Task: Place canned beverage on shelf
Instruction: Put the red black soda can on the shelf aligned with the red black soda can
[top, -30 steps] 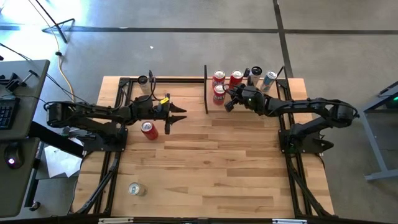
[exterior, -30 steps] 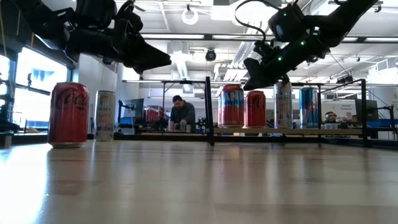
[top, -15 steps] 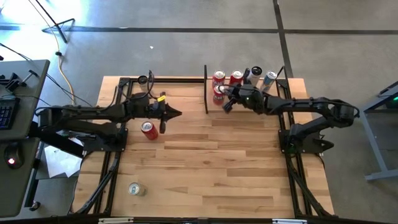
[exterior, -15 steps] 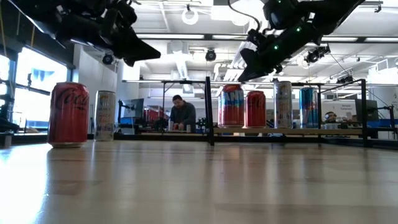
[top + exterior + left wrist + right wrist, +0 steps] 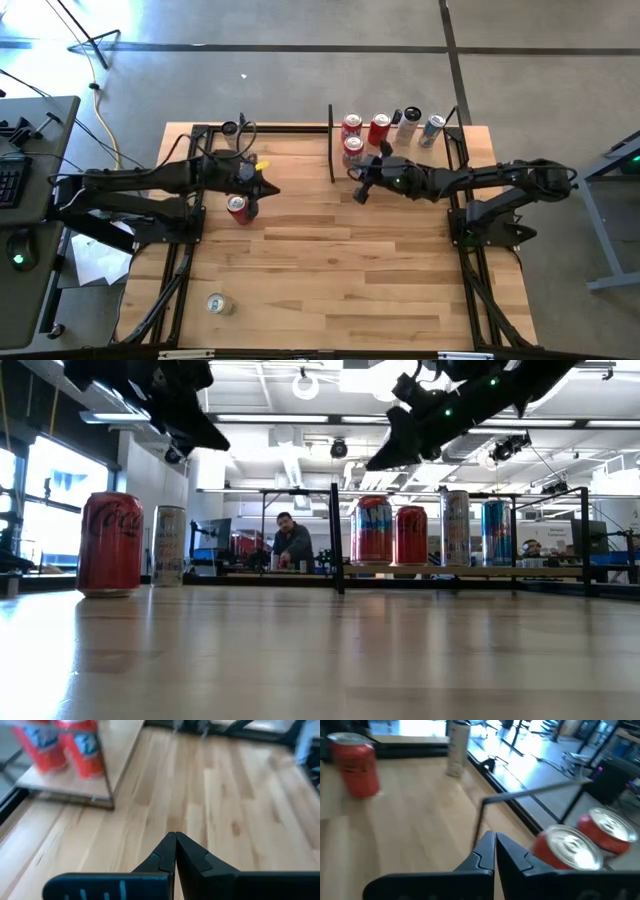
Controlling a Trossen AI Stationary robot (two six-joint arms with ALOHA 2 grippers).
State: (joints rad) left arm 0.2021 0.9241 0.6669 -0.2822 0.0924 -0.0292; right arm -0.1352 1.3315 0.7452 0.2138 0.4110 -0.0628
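I see the shelf (image 5: 400,150) far right w/ five cans on it. My right gripper (image 5: 360,186) hangs closed just near of it (empty). Left gripper (image 5: 262,186) closed above red Coke can (image 5: 238,208).

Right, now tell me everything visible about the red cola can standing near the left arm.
The red cola can is a cylindrical metal drink can with black script lettering and a silver top rim. It stands upright on the plank-patterned wooden tabletop, off the shelf, beside a pale slim can. From above, the shut left gripper hangs just beside it, raised above the can, not touching. Nothing but the table touches it.
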